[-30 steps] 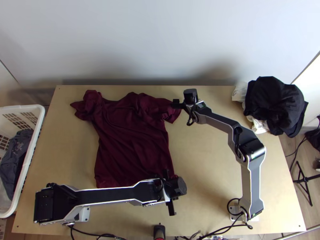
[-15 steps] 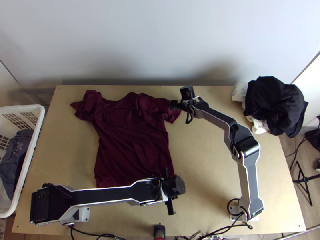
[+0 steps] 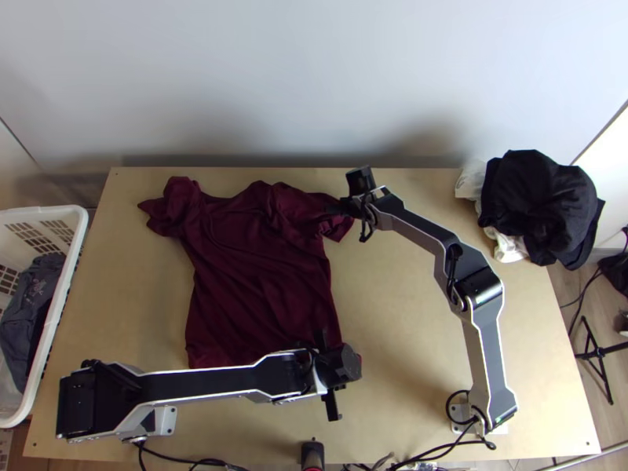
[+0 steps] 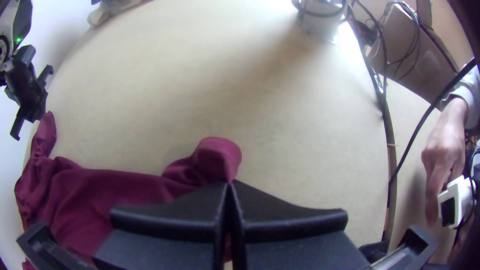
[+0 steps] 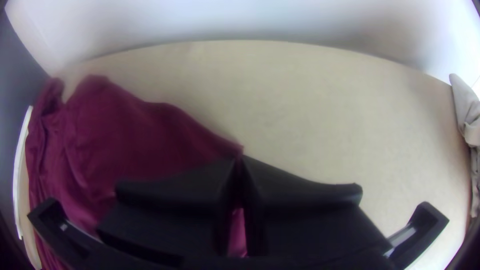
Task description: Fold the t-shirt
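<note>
The t-shirt (image 3: 251, 267) is laid out, rumpled but unfolded, on the table (image 3: 408, 330), its hem toward the arms' bases. A hem corner (image 4: 217, 155) is clenched in the jaws of the left gripper (image 4: 228, 183), and the outer sleeve (image 5: 210, 147) appears to be pinched by those of the right gripper (image 5: 240, 158). At the sleeve, only a small tip seems to be caught, so it could be pulled free once the cloth's weight is taken up. If the two ends are raised or carried across unevenly, a slanted fold would be made and the body dragged askew. The far sleeve (image 3: 182, 200) is bunched, and a lump could be trapped beneath the fold unless it is smoothed first. Too hard a pull between both grips could also stretch that side.
</note>
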Robot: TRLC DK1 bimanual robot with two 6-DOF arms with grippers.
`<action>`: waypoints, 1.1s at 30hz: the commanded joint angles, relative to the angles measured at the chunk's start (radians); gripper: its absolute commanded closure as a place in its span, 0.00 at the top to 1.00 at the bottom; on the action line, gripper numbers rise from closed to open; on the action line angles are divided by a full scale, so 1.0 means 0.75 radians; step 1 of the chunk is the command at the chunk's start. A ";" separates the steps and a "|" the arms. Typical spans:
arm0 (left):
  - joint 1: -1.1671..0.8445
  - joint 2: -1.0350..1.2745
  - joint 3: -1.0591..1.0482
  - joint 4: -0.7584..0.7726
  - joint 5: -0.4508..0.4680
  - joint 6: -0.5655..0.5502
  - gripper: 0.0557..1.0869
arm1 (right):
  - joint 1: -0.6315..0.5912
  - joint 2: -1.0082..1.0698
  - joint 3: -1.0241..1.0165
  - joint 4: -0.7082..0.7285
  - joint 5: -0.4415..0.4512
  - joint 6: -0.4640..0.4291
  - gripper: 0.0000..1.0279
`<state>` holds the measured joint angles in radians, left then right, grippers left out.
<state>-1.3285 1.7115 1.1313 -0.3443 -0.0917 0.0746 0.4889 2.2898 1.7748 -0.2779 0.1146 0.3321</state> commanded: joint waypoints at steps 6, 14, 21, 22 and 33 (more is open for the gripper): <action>0.113 -0.288 -0.113 0.027 -0.043 -0.089 0.04 | -0.057 -0.094 0.027 0.004 0.001 -0.028 0.03; 0.135 -0.689 -0.506 0.095 -0.021 -0.040 0.04 | -0.143 -0.118 0.016 -0.004 0.003 -0.105 0.03; 0.311 -0.932 -0.561 -0.024 0.020 0.027 0.04 | -0.212 -0.239 -0.110 -0.120 0.009 -0.236 0.03; 0.348 -0.975 -0.563 -0.044 0.034 0.031 0.04 | -0.228 -0.280 -0.153 -0.120 0.007 -0.265 0.03; 0.816 -1.372 -0.570 -0.247 0.161 0.236 0.04 | -0.368 -0.611 -0.487 -0.116 0.007 -0.435 0.03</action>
<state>-0.9386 0.8494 0.7036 -0.4629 -0.0200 0.1600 0.2649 1.9629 1.5375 -0.3611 0.1188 0.0696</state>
